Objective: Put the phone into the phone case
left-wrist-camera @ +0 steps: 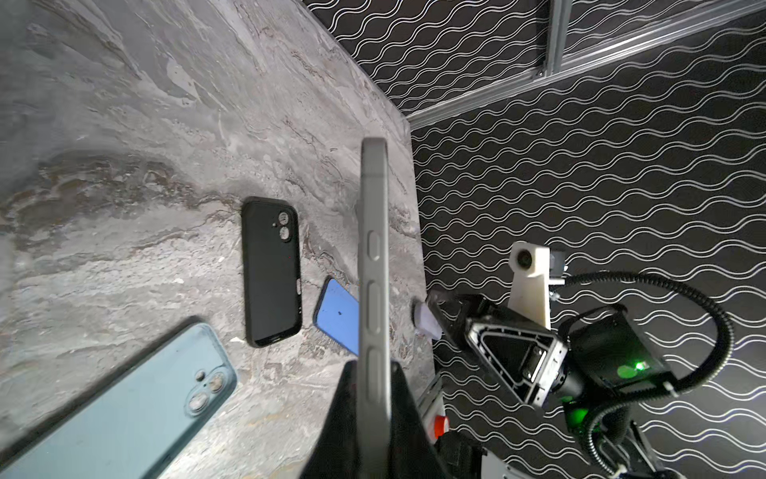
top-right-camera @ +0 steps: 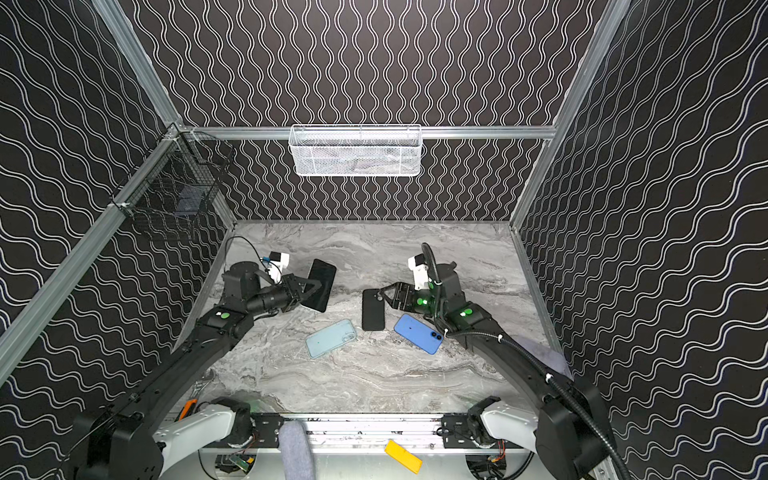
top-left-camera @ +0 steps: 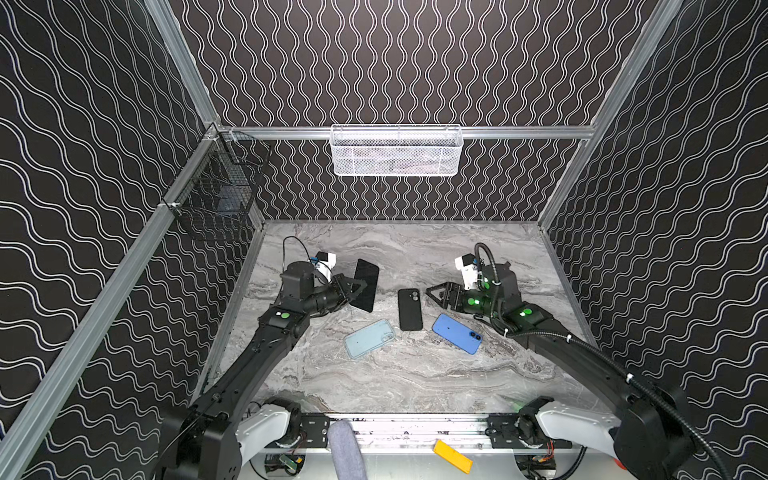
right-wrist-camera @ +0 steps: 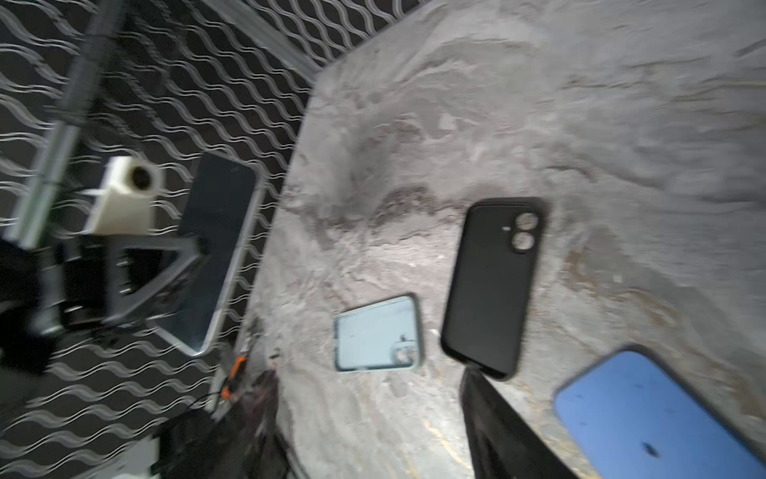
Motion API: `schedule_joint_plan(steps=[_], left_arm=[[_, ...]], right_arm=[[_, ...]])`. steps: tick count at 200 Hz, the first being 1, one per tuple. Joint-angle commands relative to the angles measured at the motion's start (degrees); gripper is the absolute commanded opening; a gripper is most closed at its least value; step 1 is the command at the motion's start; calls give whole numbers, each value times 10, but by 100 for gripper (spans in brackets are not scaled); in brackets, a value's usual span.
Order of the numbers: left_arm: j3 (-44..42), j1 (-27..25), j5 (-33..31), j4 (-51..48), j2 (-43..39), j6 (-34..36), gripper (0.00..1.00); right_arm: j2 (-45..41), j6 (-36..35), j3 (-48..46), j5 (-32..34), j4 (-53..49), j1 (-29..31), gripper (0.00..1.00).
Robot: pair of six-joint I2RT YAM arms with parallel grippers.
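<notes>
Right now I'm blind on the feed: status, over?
Left tool shut on phone, lifted. Right tool open beside black case. Pale blue case, dark blue item aside; black case between.

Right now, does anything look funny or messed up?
Nothing is broken or spilled. The oddest thing: the phone is off the table, pinched on edge in the left fingers. The black case, the pale blue case and the bright blue one lie flat at crooked angles.

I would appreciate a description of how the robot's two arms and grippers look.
The left arm and right arm are black with white base housings and round green markers. The left gripper and right gripper have black triangular open-frame fingers and white camera mounts. A black ribbed cable runs along the right arm; a thin wire loops above the left.
</notes>
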Motion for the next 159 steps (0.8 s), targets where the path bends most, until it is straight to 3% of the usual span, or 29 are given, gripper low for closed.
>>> schedule_joint_plan(steps=[1, 38, 68, 84, 159], left_arm=[[-20, -23, -25, 141, 14, -89, 0], [-52, -59, -63, 276, 61, -191, 0], [-53, -71, -69, 331, 96, -226, 0], [-53, -78, -80, 336, 101, -232, 0], [-77, -140, -173, 419, 141, -307, 0]], right_arm=[[-16, 67, -31, -92, 107, -1, 73], [-46, 120, -80, -115, 179, -1, 74], [-51, 75, -70, -56, 75, -3, 74], [-42, 74, -66, -65, 68, -3, 73], [-7, 263, -169, -121, 365, 5, 69]])
